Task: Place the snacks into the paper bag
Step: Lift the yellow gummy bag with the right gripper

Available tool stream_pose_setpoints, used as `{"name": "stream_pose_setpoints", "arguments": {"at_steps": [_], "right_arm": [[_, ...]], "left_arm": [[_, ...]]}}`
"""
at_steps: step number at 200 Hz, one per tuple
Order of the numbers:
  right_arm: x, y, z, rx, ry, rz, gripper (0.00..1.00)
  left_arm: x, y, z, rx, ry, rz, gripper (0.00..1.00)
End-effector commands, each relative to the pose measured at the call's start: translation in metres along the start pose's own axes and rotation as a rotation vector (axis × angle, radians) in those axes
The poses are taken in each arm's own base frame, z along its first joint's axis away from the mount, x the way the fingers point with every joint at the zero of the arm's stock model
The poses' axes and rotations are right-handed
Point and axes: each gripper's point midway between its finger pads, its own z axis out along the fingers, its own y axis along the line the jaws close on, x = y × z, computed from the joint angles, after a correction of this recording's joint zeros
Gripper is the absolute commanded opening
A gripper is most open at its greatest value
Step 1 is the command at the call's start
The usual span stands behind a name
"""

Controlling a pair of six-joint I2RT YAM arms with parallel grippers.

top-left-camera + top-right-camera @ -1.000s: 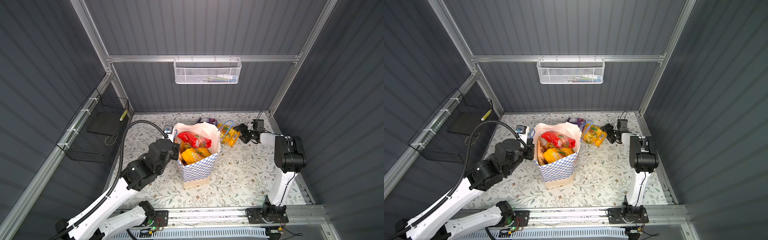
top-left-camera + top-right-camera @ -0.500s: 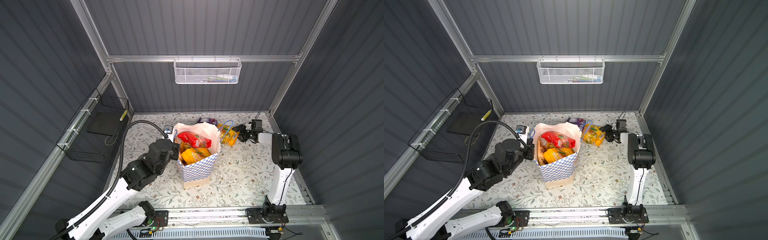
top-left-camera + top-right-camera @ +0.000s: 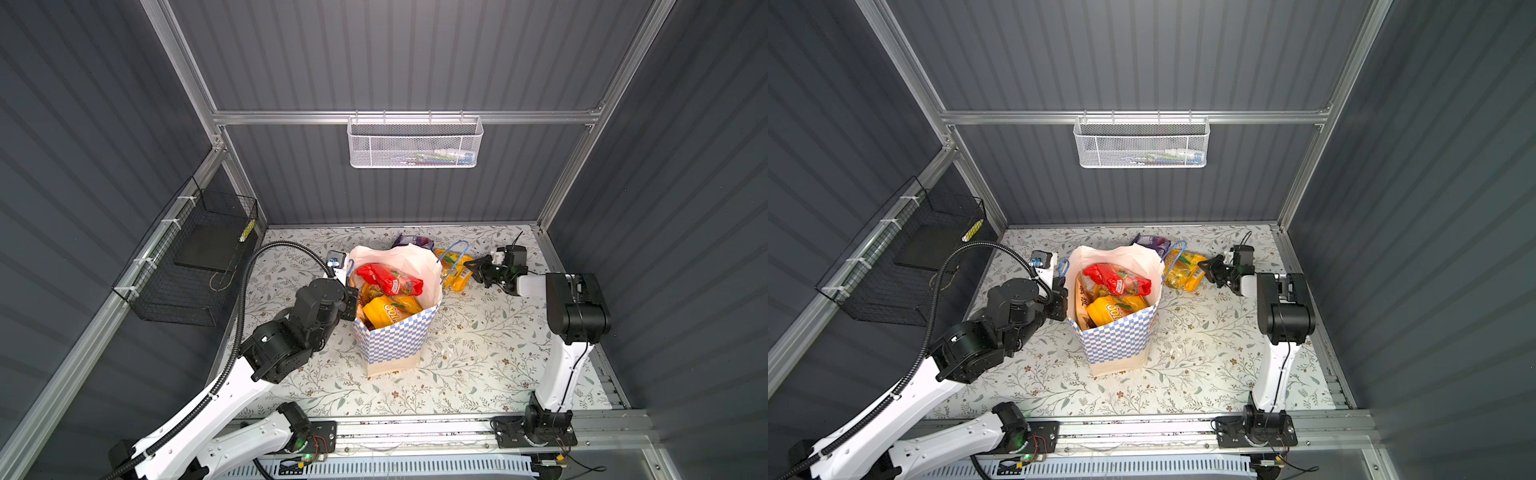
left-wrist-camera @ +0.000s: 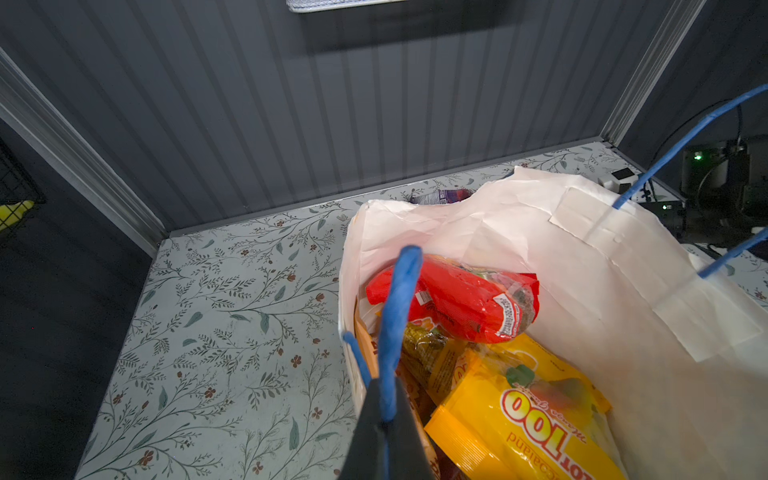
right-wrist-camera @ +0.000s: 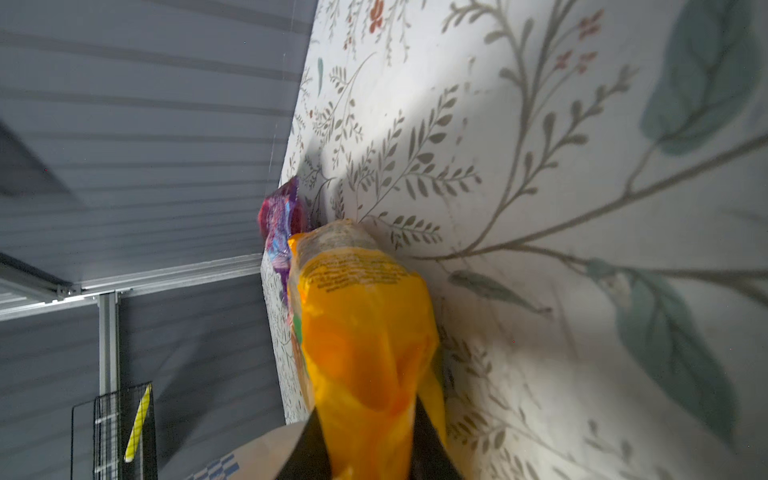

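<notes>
Standing at the front rail, looking in.

- Paper bag (image 3: pixel 395 345) upright near the middle of the floral table (image 3: pixel 478 353), mouth open, checkered band to the front.
- Inside the bag: red packet (image 3: pixel 388 280) on top, yellow pouch (image 3: pixel 386 311) below it toward the front. More packets sit underneath, too hidden to sort.
- Left gripper (image 4: pixel 384 386) at the bag's left rim. Jaws fully closed, pinching the blue cord handle (image 4: pixel 399 316), which loops up out of the fingers.
- Right gripper (image 3: pixel 478 270) low on the table, to the right of the bag. In the right wrist view its jaws have come in onto the end of a yellow-orange packet (image 5: pixel 365 316), a finger on each side.
- That packet lies on the table just beside the bag's right side; whether it touches the bag I cannot tell.
- Purple packet (image 3: pixel 411 240) on the table behind the bag, near the back wall.
</notes>
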Motion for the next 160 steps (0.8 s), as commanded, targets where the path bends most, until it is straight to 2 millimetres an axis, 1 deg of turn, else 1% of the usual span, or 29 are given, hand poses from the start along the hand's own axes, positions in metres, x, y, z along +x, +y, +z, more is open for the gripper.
{"name": "stream_pose_setpoints", "arguments": {"at_steps": [1,17,47,63,96,113,160], "right_arm": [[0.0,0.036,-0.013,-0.093,-0.019,-0.077,0.16],[0.003,0.039,-0.018,-0.098,-0.017,-0.079,0.09],[0.004,0.045,-0.026,-0.11,-0.035,-0.087,0.0],[0.005,0.05,-0.031,-0.123,-0.042,-0.086,0.0],[0.008,0.067,-0.043,-0.156,-0.055,-0.103,0.0],[0.009,0.077,-0.054,-0.17,-0.07,-0.117,0.0],[0.013,0.093,-0.082,-0.156,-0.132,-0.142,0.0]], "left_arm": [[-0.012,0.006,-0.007,-0.009,-0.041,-0.003,0.0],[-0.011,0.006,-0.007,-0.012,-0.039,-0.001,0.0],[-0.012,0.007,-0.007,-0.015,-0.043,-0.002,0.0],[-0.012,0.007,-0.007,-0.016,-0.043,-0.003,0.0],[-0.013,0.007,-0.008,-0.017,-0.047,-0.002,0.0],[-0.012,0.008,-0.008,-0.019,-0.045,-0.001,0.0],[-0.012,0.007,-0.007,-0.019,-0.044,0.003,0.0]]}}
